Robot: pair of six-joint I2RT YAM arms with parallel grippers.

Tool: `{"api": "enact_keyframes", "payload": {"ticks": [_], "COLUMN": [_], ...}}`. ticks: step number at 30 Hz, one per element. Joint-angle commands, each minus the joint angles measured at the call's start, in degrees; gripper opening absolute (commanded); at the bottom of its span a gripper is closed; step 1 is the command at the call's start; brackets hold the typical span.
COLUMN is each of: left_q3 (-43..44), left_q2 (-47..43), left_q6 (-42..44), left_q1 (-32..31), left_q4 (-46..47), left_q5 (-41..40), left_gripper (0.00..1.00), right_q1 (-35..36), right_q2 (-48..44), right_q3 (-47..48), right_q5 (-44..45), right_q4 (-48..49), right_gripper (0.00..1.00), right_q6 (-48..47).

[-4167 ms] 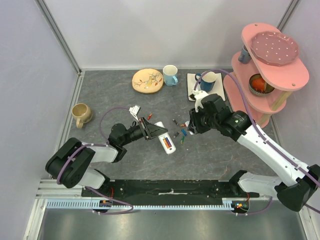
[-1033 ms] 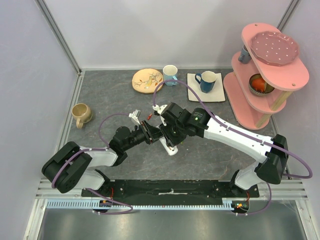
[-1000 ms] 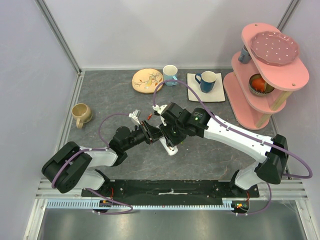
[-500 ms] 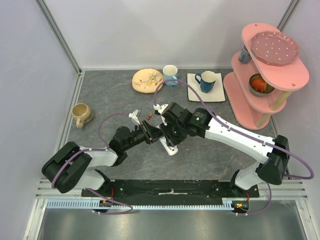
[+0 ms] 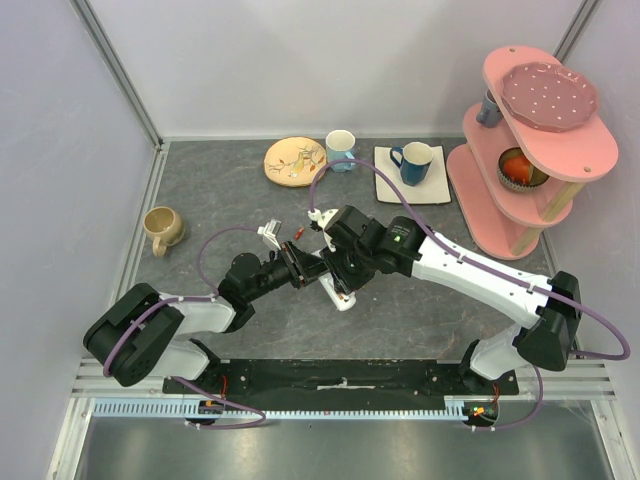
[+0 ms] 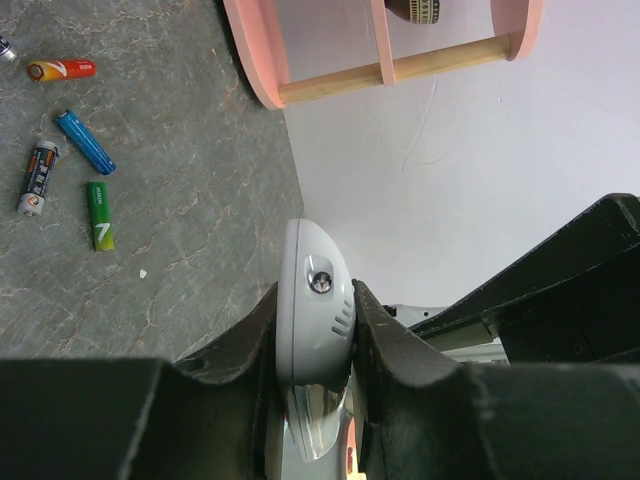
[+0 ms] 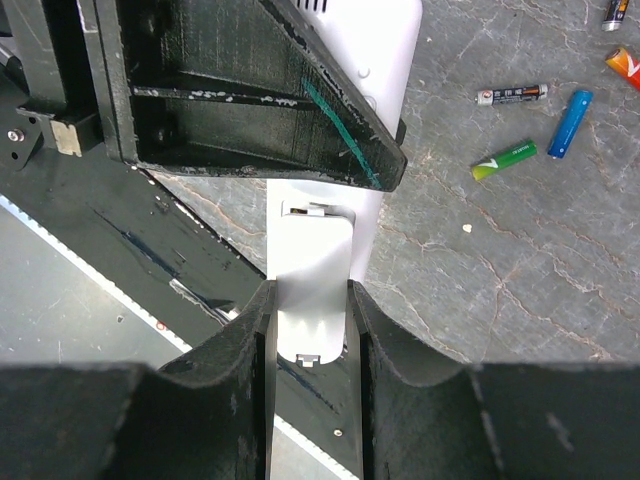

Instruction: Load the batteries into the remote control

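left gripper [image 6: 316,308] tight around remote control [image 6: 312,262], right gripper [image 7: 310,295] snug around white cover [image 7: 311,345]; "7" on green battery [image 6: 99,215]

Little legible. On the green battery [image 6: 99,215], out beyond and left of the left gripper's fingers [image 6: 240,350]: a large white figure, reads like a 7. On the dark grey battery [image 6: 38,178] just beside it: white and red print, too small to read. On the orange battery [image 6: 62,69] farther out: a pale angular figure like a 7, no letters clear. Right of the right gripper's fingers [image 7: 245,340]: blurred white lettering on the same green and grey cells.
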Motion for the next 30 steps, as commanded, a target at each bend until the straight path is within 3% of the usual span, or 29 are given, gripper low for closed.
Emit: {"api": "enact_keyframes", "payload": {"ticks": [1, 30], "left_q3": [1.5, 1.9], "left_q2": [-2.0, -2.6], "left_q6": [2.1, 1.4], "left_q1": [-0.2, -1.2], "left_q4": [1.6, 2.4], "left_q5": [-0.6, 0.5], "left_gripper": [0.02, 0.02], "right_q1": [0.3, 0.3], "right_q2": [-0.9, 1.5], "right_q3": [-0.2, -0.1], "right_q5": [0.7, 0.7], "right_q4": [0.4, 1.5], "right_gripper": [0.00, 0.00], "right_q6": [0.2, -0.1]}}
